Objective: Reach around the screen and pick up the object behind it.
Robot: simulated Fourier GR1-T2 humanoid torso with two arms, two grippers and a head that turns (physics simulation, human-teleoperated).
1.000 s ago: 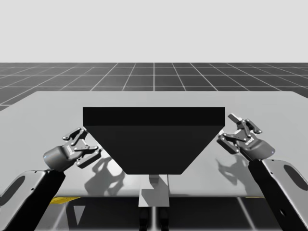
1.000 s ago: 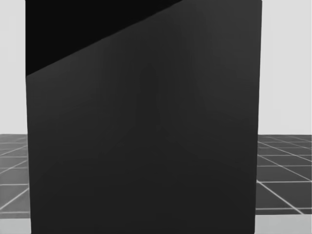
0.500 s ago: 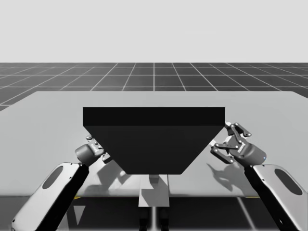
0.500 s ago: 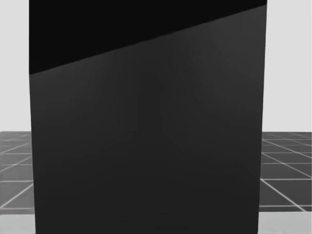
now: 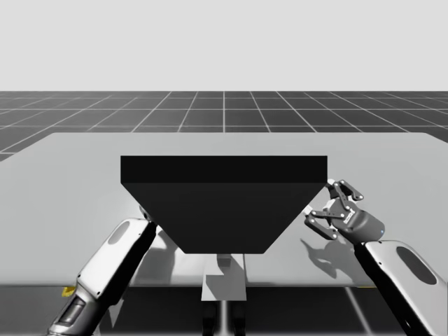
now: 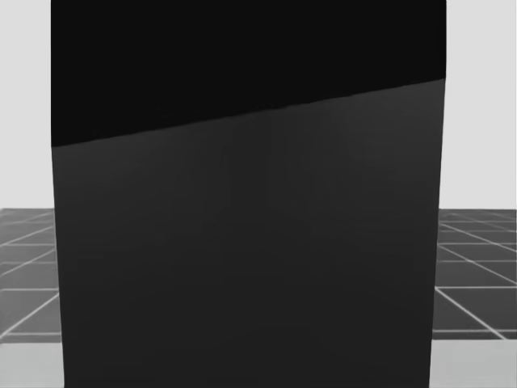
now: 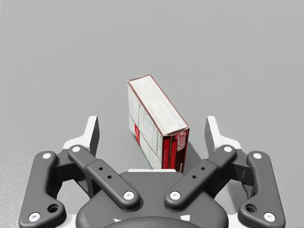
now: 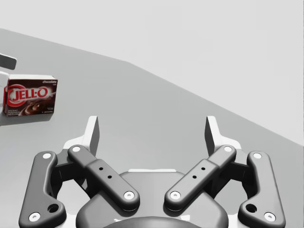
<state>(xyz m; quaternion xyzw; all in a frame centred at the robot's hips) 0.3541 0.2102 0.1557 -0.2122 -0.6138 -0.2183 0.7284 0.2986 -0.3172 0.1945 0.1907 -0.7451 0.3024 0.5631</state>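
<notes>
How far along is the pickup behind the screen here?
Done: the left gripper is around the screen. In hand: the box stands between its open fingers, untouched. Left: close and lift. The right gripper is open, aside.

Black screen (image 5: 224,210) stood mid-table (image 5: 70,161). Left arm (image 5: 115,255) passed behind its left edge. Right gripper (image 5: 323,201), fingers spread, sat beside right edge.

My left arm (image 5: 115,257) swings inward. My left gripper (image 7: 152,132) stood in the open beside the left edge of the screen (image 5: 224,203) a second ago and now reaches in behind that edge. My right gripper (image 5: 325,204) draws up close to the screen's right edge. My head has turned slightly, and the screen's dark upper band now lies lower and flatter.
</notes>
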